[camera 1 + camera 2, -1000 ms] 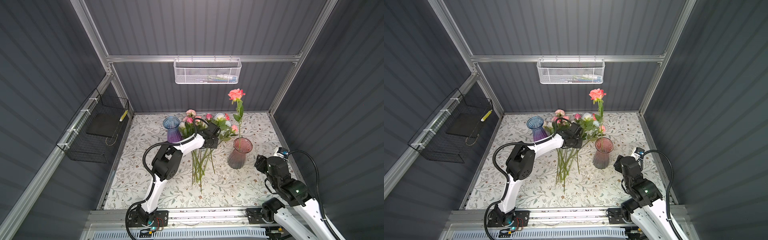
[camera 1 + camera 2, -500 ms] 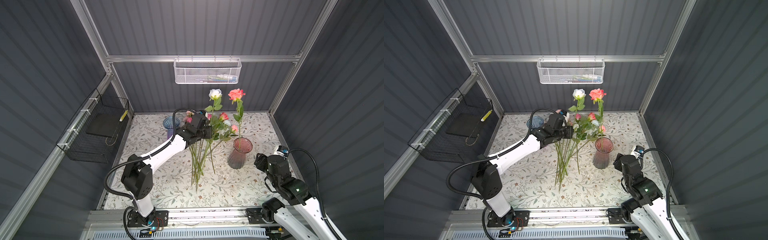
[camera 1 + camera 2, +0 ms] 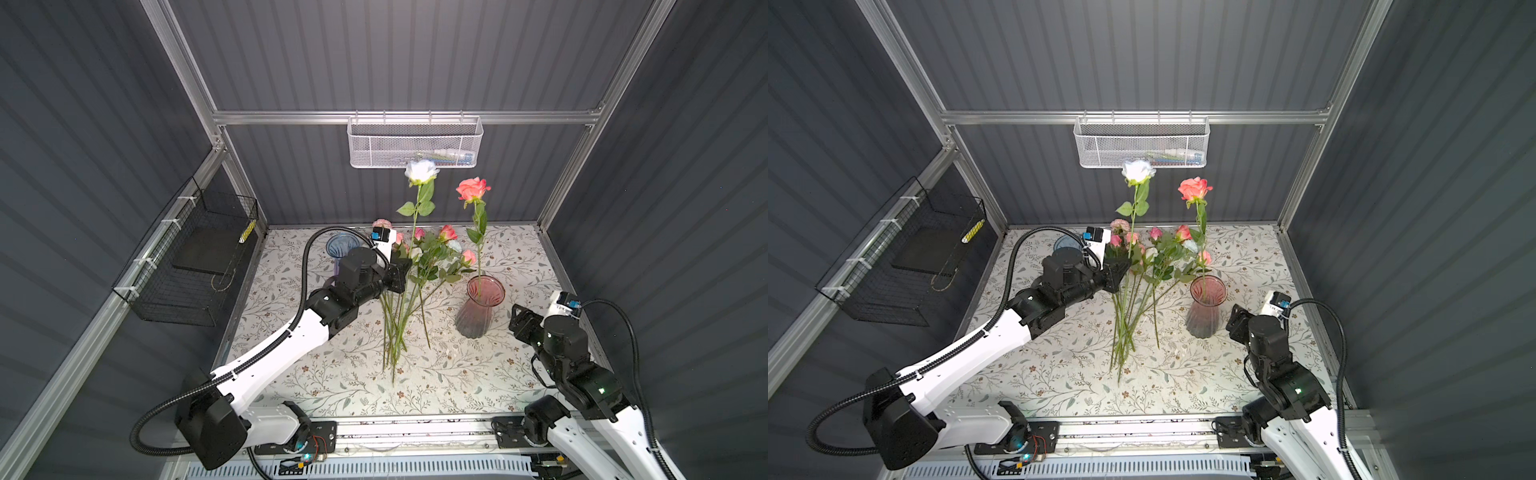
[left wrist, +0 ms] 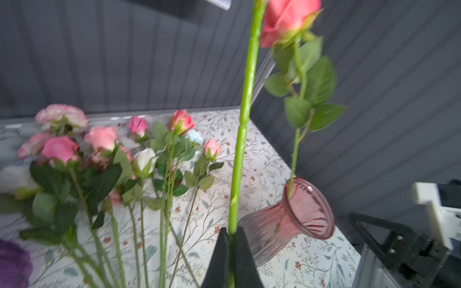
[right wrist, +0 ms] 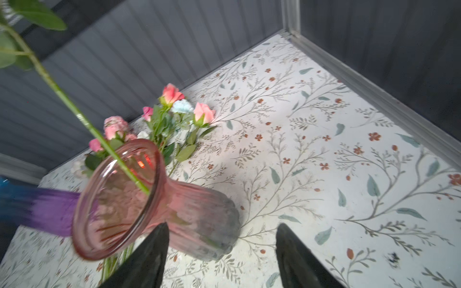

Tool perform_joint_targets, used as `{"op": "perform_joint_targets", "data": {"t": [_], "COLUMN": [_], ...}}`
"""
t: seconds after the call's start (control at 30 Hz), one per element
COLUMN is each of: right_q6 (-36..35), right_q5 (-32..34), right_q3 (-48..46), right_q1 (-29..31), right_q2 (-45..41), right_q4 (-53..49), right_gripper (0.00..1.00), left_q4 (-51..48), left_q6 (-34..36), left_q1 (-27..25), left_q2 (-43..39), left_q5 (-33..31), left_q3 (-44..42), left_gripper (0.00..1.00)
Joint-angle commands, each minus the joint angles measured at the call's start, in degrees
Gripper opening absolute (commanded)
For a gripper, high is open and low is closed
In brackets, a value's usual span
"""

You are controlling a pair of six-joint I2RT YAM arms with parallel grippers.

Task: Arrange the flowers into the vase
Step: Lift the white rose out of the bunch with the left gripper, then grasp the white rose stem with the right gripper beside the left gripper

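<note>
White rose (image 3: 421, 171) stands upright, its stem pinched in the closed left hand (image 4: 230, 232) over the loose flowers (image 3: 428, 257) on the surface (image 3: 519, 266); right hand (image 5: 223, 225) gapes empty near the pink vase (image 3: 478, 316).

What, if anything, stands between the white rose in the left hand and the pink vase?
Nothing visible does. The left hand holds the white rose up by its stem, above the loose flowers on the table. Only the coral rose's stem occupies the pink vase, at its rim. The right hand hangs open beside the vase.
</note>
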Motion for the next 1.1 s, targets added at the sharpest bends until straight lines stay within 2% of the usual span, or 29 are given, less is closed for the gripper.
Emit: {"op": "perform_joint_targets", "data": {"t": [0.0, 0.1, 0.17, 0.27, 0.43, 0.57, 0.63, 0.87, 1.07], "right_q6": [-5.4, -7.6, -8.2, -8.7, -8.7, -8.2, -8.3, -7.1, -7.5], "right_q5": [-15.3, -28.4, -31.6, -37.5, -42.2, -41.4, -40.6, -40.3, -39.5], "right_q3": [8.6, 15.7, 18.3, 21.5, 22.4, 21.4, 21.5, 21.3, 21.3], "right_q1": [0.0, 0.1, 0.1, 0.3, 1.3, 2.1, 2.2, 3.0, 3.2], "right_q2": [1.3, 5.7, 7.5, 10.9, 15.2, 15.6, 16.5, 18.1, 18.4], "right_q4": [4.7, 6.9, 8.5, 11.0, 12.9, 14.2, 13.9, 15.1, 15.4], "right_gripper": [0.69, 0.68, 0.69, 0.70, 0.68, 0.66, 0.60, 0.27, 0.08], "left_q4": [1.2, -0.5, -2.0, -5.6, -2.3, -2.3, -0.5, -0.1, 0.2], "left_q6": [4.8, 4.2, 5.5, 6.1, 3.4, 2.6, 1.9, 1.9, 1.8], "left_q1": [-3.1, -8.4, -12.8, -16.5, -18.3, -18.3, -18.4, -18.4, -18.4], "left_q2": [0.9, 2.6, 3.5, 5.6, 5.8, 5.4, 5.0, 4.9, 4.8], "left_q5": [6.2, 5.8, 4.4, 3.7, 3.9, 4.2, 4.7, 3.3, 3.2], "left_q3": [3.0, 5.4, 7.6, 11.3, 10.4, 9.7, 8.5, 8.3, 8.0], "left_gripper": [0.00, 0.00, 0.00, 0.00, 0.00, 0.00, 0.00, 0.00, 0.00]}}
